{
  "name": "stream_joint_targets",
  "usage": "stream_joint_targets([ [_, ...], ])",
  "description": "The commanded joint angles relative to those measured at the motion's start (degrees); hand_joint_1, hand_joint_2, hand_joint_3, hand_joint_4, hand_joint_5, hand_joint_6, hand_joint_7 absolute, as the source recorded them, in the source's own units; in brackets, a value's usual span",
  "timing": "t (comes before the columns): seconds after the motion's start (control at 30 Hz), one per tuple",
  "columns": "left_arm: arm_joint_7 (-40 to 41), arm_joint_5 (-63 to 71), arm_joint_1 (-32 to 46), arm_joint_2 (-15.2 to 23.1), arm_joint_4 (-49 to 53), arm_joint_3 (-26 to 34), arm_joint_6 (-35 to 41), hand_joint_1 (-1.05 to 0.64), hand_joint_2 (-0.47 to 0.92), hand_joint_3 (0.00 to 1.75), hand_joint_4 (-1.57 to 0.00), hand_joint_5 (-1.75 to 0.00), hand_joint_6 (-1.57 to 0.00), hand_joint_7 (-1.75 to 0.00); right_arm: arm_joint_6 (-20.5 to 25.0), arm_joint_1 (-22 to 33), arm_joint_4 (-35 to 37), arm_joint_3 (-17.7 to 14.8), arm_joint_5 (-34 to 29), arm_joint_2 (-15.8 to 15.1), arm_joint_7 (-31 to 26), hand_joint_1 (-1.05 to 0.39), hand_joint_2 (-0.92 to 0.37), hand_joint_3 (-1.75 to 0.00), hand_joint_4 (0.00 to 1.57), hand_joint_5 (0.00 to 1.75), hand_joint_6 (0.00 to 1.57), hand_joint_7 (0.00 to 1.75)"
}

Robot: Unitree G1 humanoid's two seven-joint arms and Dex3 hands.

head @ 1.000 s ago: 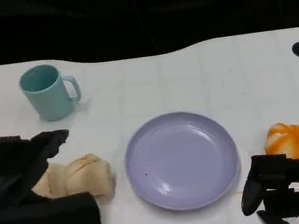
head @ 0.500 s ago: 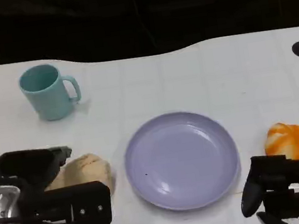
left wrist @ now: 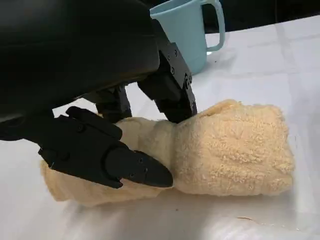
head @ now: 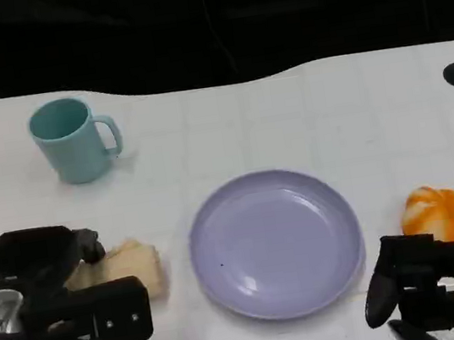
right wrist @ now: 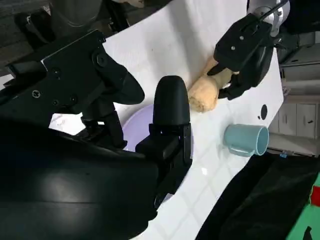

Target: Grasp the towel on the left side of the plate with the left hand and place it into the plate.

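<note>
Gripping the rolled, fluffy tan towel (left wrist: pixel 235 150), the left hand (left wrist: pixel 120 125) closes around it.

The white desk (head: pixel 288 118) carries a rolled beige towel (head: pixel 126 266), lying under and between the fingers of the left robot hand (head: pixel 53 290). A light-blue mug (head: pixel 73 140) stands beyond that robot hand, well apart. A lavender plate (head: pixel 276 244) sits between the two robot hands, and an orange-and-white pumpkin (head: pixel 452 217) rests just beyond the right robot hand (head: pixel 437 288)
</note>
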Motion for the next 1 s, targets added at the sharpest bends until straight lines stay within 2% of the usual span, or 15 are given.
stream_joint_targets([
  [0.03, 3.9, -1.1, 1.1, 0.0, -0.1, 1.6, -1.5, -0.26, 0.91, 0.34, -0.79, -1.74, -0.61, -1.67, 1.1, -0.4, 0.4, 0.0, 0.5, 0.2, -0.3, -0.04, -0.54, -1.14, 0.73, 1.75, 0.61, 1.52],
  [0.17, 3.8, -2.4, 2.2, -1.1, -4.3, 3.6, 0.0, -0.28, 0.91, 0.37, -0.81, -1.75, -0.59, -1.74, 1.9, -0.3, 0.0, -0.1, 0.5, 0.5, -0.5, -0.04, -0.55, -1.14, 0.74, 1.75, 0.62, 1.52],
  [0.2, 3.7, -3.1, 2.7, -1.5, -5.9, 4.4, 0.4, -0.27, 0.88, 0.42, -0.82, -1.75, -0.61, -1.7, 2.0, -0.3, -0.2, -0.1, 0.4, 0.5, -0.6, -0.03, -0.55, -1.14, 0.74, 1.75, 0.62, 1.52],
  [0.23, 3.7, -3.7, 3.3, -1.9, -7.2, 5.0, 0.7, -0.26, 0.8, 0.56, -0.83, -1.75, -0.6, -1.71, 2.1, -0.2, -0.3, -0.1, 0.4, 0.5, -0.7, -0.03, -0.55, -1.14, 0.74, 1.75, 0.62, 1.52],
  [0.3, 4.1, -4.6, 4.5, -2.7, -10.5, 6.3, 1.4, -0.25, 0.73, 0.67, -0.84, -1.75, -0.6, -1.73, 1.7, 0.0, -0.4, -0.2, 0.3, 0.2, -0.3, -0.03, -0.55, -1.14, 0.73, 1.75, 0.62, 1.52],
  [0.53, 1.6, -6.9, 6.9, -4.5, -22.4, 8.7, 2.8, -0.22, 0.68, 0.69, -0.88, -1.75, -0.62, -1.75, 0.5, 0.5, 0.1, -1.6, 0.5, -0.7, 1.3, -0.02, -0.54, -1.15, 0.73, 1.75, 0.61, 1.51],
  [0.6, 0.5, -6.5, 6.8, -5.3, -25.6, 8.2, 3.5, -0.23, 0.63, 0.76, -0.87, -1.75, -0.63, -1.75, -0.4, 0.7, 0.5, -1.8, 0.3, -0.9, 1.8, -0.03, -0.54, -1.15, 0.73, 1.75, 0.61, 1.51],
  [0.63, 0.0, -6.2, 6.6, -5.9, -27.1, 7.7, 4.1, -0.21, 0.55, 0.93, -0.87, -1.75, -0.64, -1.75, -0.9, 0.9, 0.8, -2.0, 0.2, -1.0, 2.1, -0.04, -0.53, -1.14, 0.73, 1.75, 0.61, 1.51],
  [0.7, -1.6, -6.0, 6.0, -7.7, -30.0, 6.7, 5.9, -0.2, 0.49, 1.07, -0.88, -1.75, -0.65, -1.75, -2.0, 1.3, 1.4, -2.2, -0.1, -1.2, 2.6, -0.04, -0.54, -1.13, 0.73, 1.75, 0.61, 1.51],
  [0.83, -4.0, -5.1, 4.5, -10.4, -33.1, 4.7, 8.3, -0.19, 0.44, 1.11, -0.89, -1.75, -0.65, -1.75, -2.9, 1.8, 1.8, -2.2, -0.3, -1.2, 2.8, -0.02, -0.55, -1.14, 0.72, 1.74, 0.61, 1.51],
  [1.0, -5.4, -4.0, 1.6, -14.3, -33.1, 1.9, 9.4, -0.22, 0.45, 1.17, -0.92, -1.75, -0.66, -1.75, -3.0, 2.0, 1.9, -2.1, -0.1, -1.0, 2.7, -0.04, -0.55, -1.15, 0.71, 1.75, 0.61, 1.51],
])
